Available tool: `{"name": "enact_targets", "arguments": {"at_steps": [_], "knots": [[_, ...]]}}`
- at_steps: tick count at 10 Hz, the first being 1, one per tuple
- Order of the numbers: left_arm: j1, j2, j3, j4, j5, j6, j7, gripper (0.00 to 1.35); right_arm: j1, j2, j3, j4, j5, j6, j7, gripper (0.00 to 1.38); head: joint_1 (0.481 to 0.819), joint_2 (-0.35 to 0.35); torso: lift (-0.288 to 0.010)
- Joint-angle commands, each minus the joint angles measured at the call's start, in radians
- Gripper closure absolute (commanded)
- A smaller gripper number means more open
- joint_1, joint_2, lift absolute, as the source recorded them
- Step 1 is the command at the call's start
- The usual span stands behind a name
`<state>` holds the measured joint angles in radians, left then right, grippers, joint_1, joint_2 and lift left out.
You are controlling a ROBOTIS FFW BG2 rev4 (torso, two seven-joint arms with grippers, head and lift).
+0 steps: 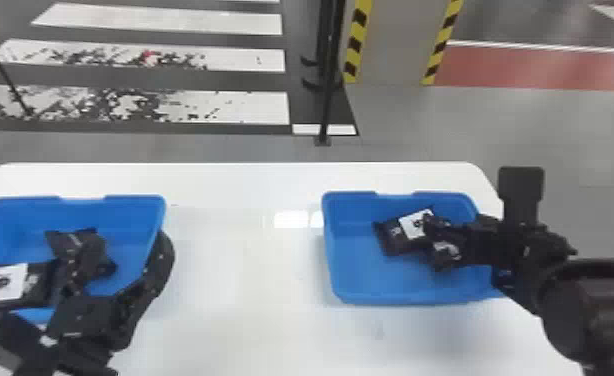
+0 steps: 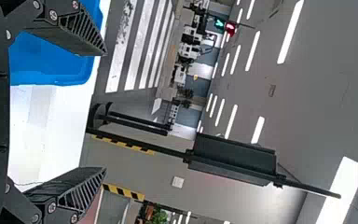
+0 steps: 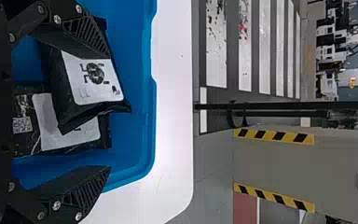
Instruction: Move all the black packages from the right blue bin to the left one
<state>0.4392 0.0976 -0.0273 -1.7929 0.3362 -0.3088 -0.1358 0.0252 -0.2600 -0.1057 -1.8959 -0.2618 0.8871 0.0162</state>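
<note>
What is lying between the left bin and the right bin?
In the head view, bare white table with bright reflections lies between the left bin and the right bin; one finger of the left gripper overlaps the left bin's edge.

L bin (image 1: pixel 133 210) cut off at head view's edge; in R bin (image 1: pixel 386 295), lower pkg. (image 3: pixel 72 139) partly hid. under upper pkg. (image 3: pixel 93 86)

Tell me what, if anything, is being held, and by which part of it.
Nothing is held: the left gripper is open and empty, and the right gripper is open at the black packages in the right blue bin.
</note>
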Motion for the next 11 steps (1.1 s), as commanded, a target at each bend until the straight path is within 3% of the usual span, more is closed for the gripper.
{"name": "enact_targets", "arguments": {"at_steps": [1,4,6,11], "knots": [[0.003,0.001,0.005,0.000,0.003,0.002,-0.002,0.17,-0.020,-0.004,-0.008,0.069,-0.009,0.004,0.019,0.20,0.695,-0.109,-0.154],[0.003,0.001,0.009,0.000,0.001,0.014,-0.007,0.17,-0.057,-0.001,-0.006,0.147,-0.009,-0.026,0.051,0.22,0.695,-0.115,-0.154],[0.003,0.001,0.011,0.000,0.001,0.017,-0.008,0.17,-0.072,-0.001,-0.004,0.179,-0.009,-0.033,0.067,0.32,0.695,-0.114,-0.154],[0.005,-0.001,0.017,0.000,0.003,0.022,-0.011,0.17,-0.072,0.013,0.014,0.096,-0.017,-0.023,0.047,0.33,0.695,-0.094,-0.154]]}}
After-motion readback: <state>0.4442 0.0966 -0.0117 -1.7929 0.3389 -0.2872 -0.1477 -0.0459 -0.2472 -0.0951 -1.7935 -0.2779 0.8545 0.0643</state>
